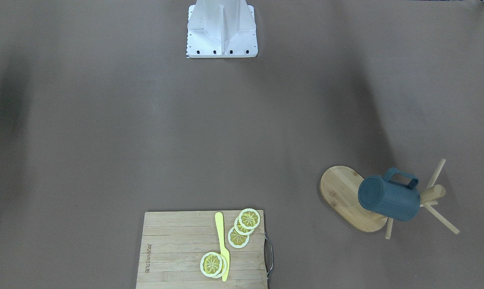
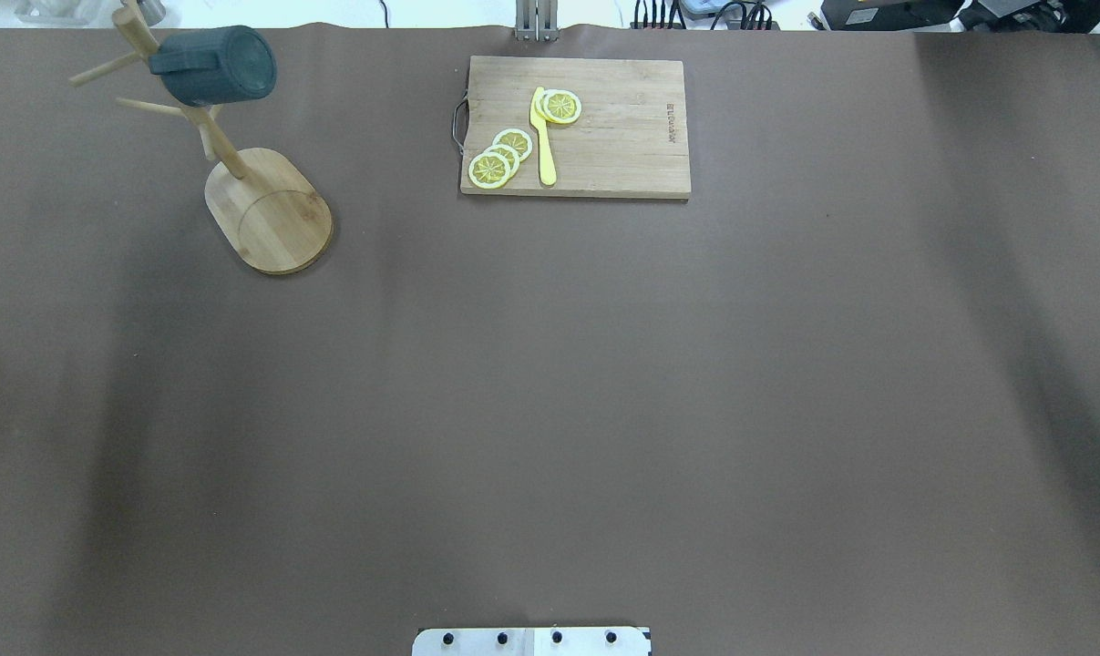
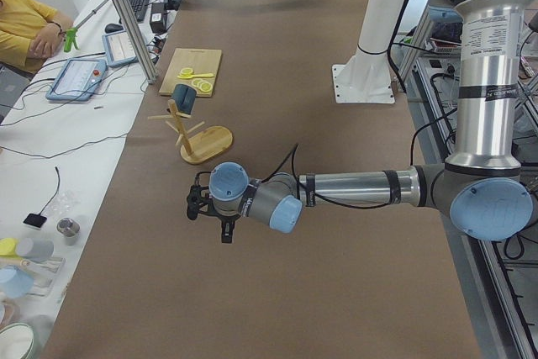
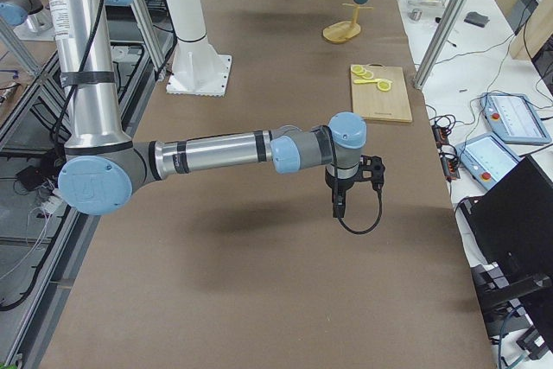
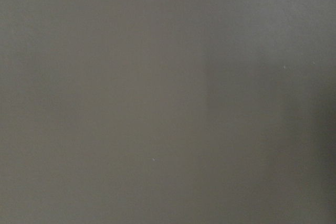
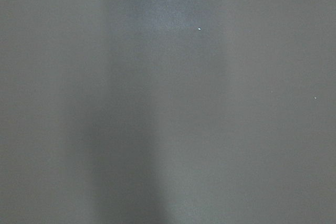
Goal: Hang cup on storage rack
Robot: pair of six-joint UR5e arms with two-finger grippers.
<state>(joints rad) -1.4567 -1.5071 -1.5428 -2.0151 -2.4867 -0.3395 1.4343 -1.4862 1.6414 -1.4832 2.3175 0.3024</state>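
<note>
The left gripper [image 3: 224,234] points down over the brown table covering [image 2: 550,410], well apart from the light bamboo mug-tree storage rack [image 1: 340,188]. It shows only from the side, so whether its jaws are parted or closed cannot be told. The same applies to the right gripper [image 4: 338,210], also well apart from the rack.

The dark teal-blue ribbed cylindrical cup [image 1: 388,198] hangs on the rack, tilted, with its base turned away from the post.

Likely hazards:
- If the handle is seated shallowly, vibration could slide the cup off its peg.
- The cup's weight hangs off to one side of the rack and could tip it.

Not discernible: the peg under the handle, hidden by the cup body. Both wrist views give only blurred, featureless surface.
</note>
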